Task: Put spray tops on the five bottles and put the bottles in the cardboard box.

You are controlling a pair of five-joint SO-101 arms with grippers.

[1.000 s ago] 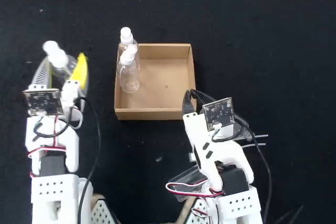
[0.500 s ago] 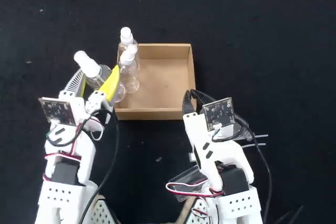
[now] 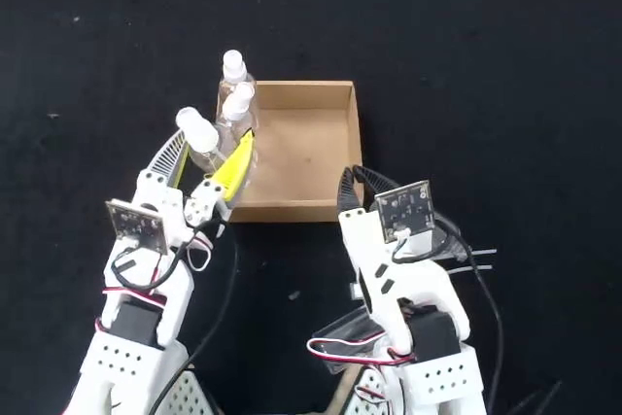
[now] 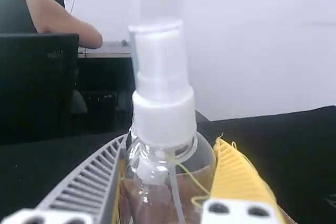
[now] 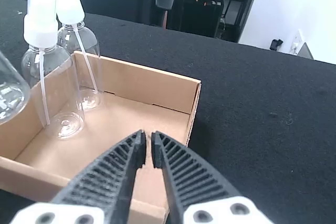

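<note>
Brown cardboard box (image 3: 292,211), open-topped, our left gripper (image 3: 216,148) at its left wall, jaws clamped round a clear spray-topped bottle (image 4: 163,129), our right gripper (image 5: 148,145) at its near wall, jaws nearly touching, empty, two capped clear bottles (image 5: 50,93) (image 5: 79,40) inside its far-left corner.

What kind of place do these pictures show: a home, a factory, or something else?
Probably a robotics lab or an office workroom. Small arms, such as the right arm, stand at a black-covered table. Behind it there are a desk with dark equipment and a plain white wall.
</note>
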